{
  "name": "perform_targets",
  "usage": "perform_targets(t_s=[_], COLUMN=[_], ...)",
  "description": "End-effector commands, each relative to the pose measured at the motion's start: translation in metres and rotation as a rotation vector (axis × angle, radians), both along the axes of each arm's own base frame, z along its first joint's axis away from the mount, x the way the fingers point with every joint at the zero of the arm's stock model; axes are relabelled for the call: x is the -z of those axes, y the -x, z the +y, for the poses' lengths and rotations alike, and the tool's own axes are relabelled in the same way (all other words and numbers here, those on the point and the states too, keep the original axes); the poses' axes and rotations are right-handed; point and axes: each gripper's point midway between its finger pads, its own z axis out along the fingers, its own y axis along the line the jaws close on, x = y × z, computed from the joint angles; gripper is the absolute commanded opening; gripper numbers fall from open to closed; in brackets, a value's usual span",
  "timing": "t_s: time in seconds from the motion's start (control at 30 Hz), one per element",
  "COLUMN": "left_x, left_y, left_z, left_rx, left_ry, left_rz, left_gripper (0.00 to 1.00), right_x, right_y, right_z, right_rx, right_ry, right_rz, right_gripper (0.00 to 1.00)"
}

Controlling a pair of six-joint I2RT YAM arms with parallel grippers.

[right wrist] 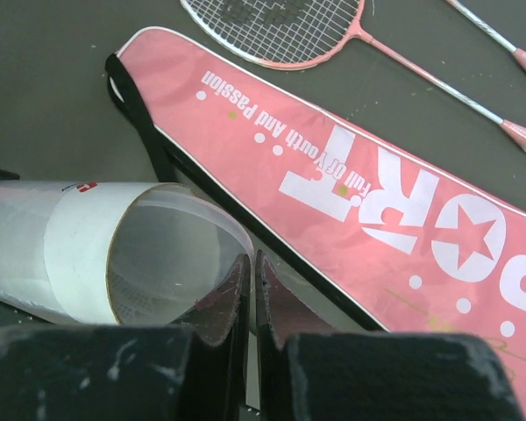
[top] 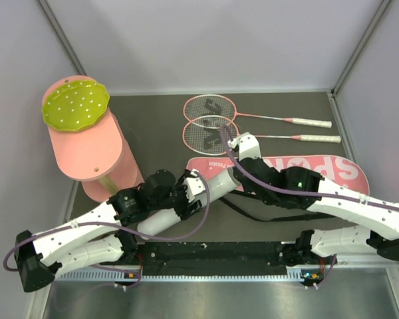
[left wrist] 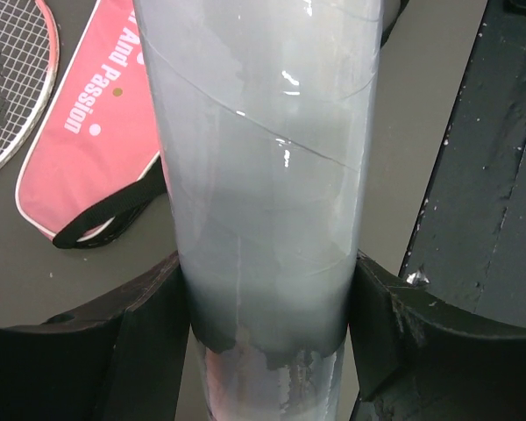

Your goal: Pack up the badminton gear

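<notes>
The white tube [top: 213, 185] lies slanted over the table in front of the arm bases. My left gripper [top: 179, 196] is shut around its middle, and in the left wrist view the tube [left wrist: 263, 175] fills the span between the fingers [left wrist: 149, 333]. My right gripper [right wrist: 252, 263] is shut at the tube's open mouth [right wrist: 167, 254], with the rim running into the slit between its jaws. White mesh, perhaps a shuttlecock [right wrist: 131, 303], shows inside. Two pink rackets [top: 209, 109] [top: 209, 136] lie behind the pink "SPORT" bag [top: 312, 169].
A big pink cylinder [top: 93, 153] with a yellow-green dotted disc [top: 75, 104] stands at the left, close to the left arm. The bag's black strap [right wrist: 145, 123] trails on the table beside the tube. Walls enclose the table on three sides.
</notes>
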Motion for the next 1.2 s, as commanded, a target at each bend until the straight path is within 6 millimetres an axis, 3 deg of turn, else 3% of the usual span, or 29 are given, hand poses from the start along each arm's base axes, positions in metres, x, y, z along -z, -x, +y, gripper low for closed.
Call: perform_targets(t_s=[0.0,0.07,0.2,0.27,0.3,0.37,0.5,0.53,0.57,0.6,0.63,0.7,0.73,0.83,0.93,0.97,1.07,1.17], left_x=[-0.019,-0.018,-0.02,-0.031,-0.035,-0.05,-0.093,-0.114,-0.137,-0.149,-0.171,-0.195,-0.21,-0.227,-0.222,-0.222,-0.22,-0.214], left_y=[-0.007,-0.01,-0.017,-0.018,-0.017,-0.016,-0.015,-0.011,-0.009,-0.006,0.0,0.007,0.01,0.015,0.013,0.011,0.013,0.015], left_z=[-0.007,-0.005,0.003,0.008,0.009,0.013,0.023,0.029,0.029,0.031,0.039,0.044,0.05,0.057,0.063,0.065,0.073,0.082], left_rx=[-0.022,-0.046,-0.112,-0.144,-0.144,-0.151,-0.185,-0.184,-0.167,-0.154,-0.144,-0.119,-0.113,-0.097,-0.107,-0.123,-0.138,-0.152], left_ry=[0.097,0.094,0.088,0.121,0.134,0.181,0.323,0.392,0.469,0.505,0.559,0.613,0.638,0.648,0.626,0.63,0.661,0.667], left_rz=[-0.049,-0.055,-0.065,-0.073,-0.081,-0.116,-0.194,-0.238,-0.285,-0.316,-0.365,-0.418,-0.457,-0.526,-0.572,-0.58,-0.619,-0.64], left_gripper=[0.0,0.0,0.0,0.0,0.0,0.0,0.0,0.0,0.0,0.0,0.0,0.0,0.0,0.0,0.0,0.0,0.0,0.0], right_x=[0.007,0.001,-0.015,-0.02,-0.009,-0.013,0.041,0.055,0.082,0.092,0.103,0.133,0.136,0.155,0.18,0.179,0.193,0.2], right_y=[-0.01,-0.014,-0.026,-0.035,-0.032,-0.036,-0.026,-0.018,-0.012,-0.007,-0.006,0.002,0.001,0.007,0.016,0.016,0.022,0.021], right_z=[-0.011,-0.014,-0.038,-0.054,-0.051,-0.059,-0.048,-0.036,-0.033,-0.02,-0.016,-0.008,0.0,0.024,0.045,0.054,0.067,0.066], right_rx=[0.021,0.06,0.189,0.235,0.207,0.219,0.121,0.063,0.044,0.005,0.0,-0.015,-0.026,-0.055,-0.064,-0.07,-0.065,-0.051], right_ry=[0.056,0.015,-0.108,-0.207,-0.235,-0.323,-0.271,-0.278,-0.242,-0.273,-0.271,-0.243,-0.252,-0.217,-0.145,-0.143,-0.111,-0.087], right_rz=[-0.043,-0.069,-0.108,-0.088,-0.04,-0.044,0.094,0.155,0.219,0.261,0.287,0.357,0.355,0.394,0.453,0.458,0.493,0.488], right_gripper=[0.0,0.0,0.0,0.0,0.0,0.0,0.0,0.0,0.0,0.0,0.0,0.0,0.0,0.0,0.0,0.0,0.04,0.15])
